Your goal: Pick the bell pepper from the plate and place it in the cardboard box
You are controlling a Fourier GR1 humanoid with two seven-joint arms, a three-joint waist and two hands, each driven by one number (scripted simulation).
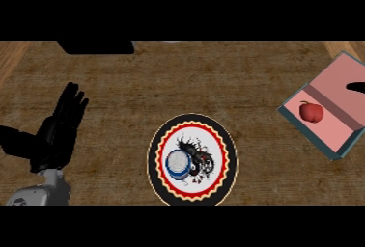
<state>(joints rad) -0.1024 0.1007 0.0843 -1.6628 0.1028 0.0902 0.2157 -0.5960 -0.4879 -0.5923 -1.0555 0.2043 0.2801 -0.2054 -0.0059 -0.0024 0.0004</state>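
Bell pepper [311,111] is seated in cardboard box [335,137] at counter's right edge; plate [160,144] near front edge; left hand [61,128] is held open, straight-fingered, at left edge.

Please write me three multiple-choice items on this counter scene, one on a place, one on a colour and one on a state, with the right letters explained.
1. Where does the small red bell pepper lie?
A. On the round patterned plate
B. Inside the pink-lined, teal-walled box
C. In the left hand

2. What colour is the plate's outermost band?
A. Black
B. Green
C. Pink

3. How is the left hand?
A. Curled round the pepper
B. Pressing on the plate
C. Open, fingers straight, holding nothing

Answers: 1 B, the pepper rests on the box's pink floor at the view's right. 2 A, a black band rings the red scalloped one. 3 C, it rests at the view's left, apart from the plate and box.
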